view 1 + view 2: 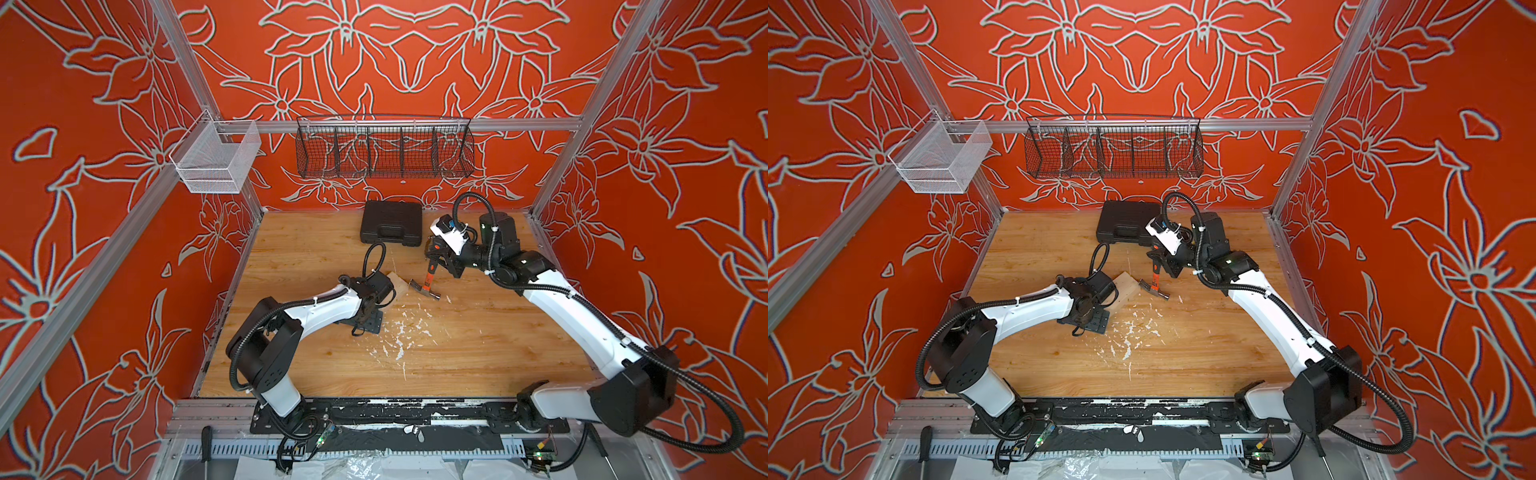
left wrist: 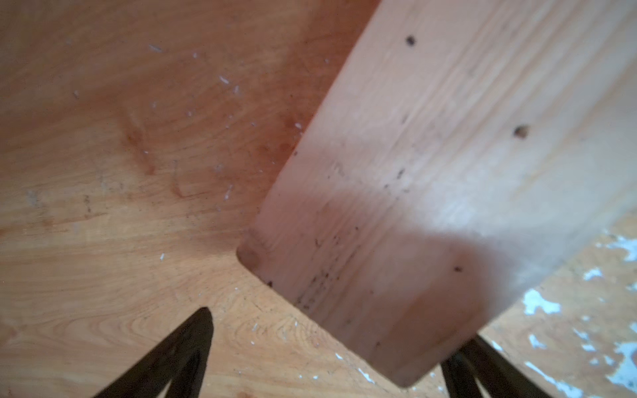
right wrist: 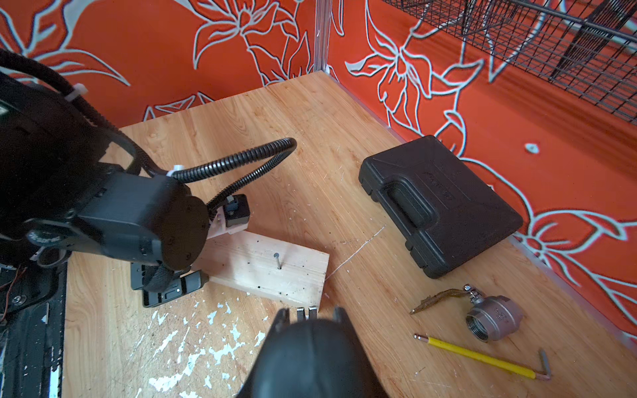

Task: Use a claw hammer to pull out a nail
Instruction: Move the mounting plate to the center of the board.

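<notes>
**Claw hammer** (image 1: 429, 275). Steel head, orange shaft, black rubber end. Judged top-heavy and stiff. The rubber end is the surest hold and gives the longest lever, though the head will tend to swing from there. Location: head low, just beside one end of the board (image 3: 269, 275), with the shaft rising at a tilt. Whether the head rests on the desk (image 1: 457, 357) is not clear.

**Nail** (image 3: 276, 261). Thin and rigid, upright in the board, head proud of the wood, apart from the claw. Judged to leave room for the fork beneath the head.

**Board.** Pale softwood, probably light. Likely to lift or skid under prying unless pinned down.

**Right gripper** (image 1: 436, 254). Jaws closed on the hammer's rubber end. Arm reaches forward, wrist turned downward.

**Left gripper** (image 2: 336, 330). Jaws spread wide astride the board's other end, clamping nothing. Arm lies low across the desk, wrist pointing down.
</notes>
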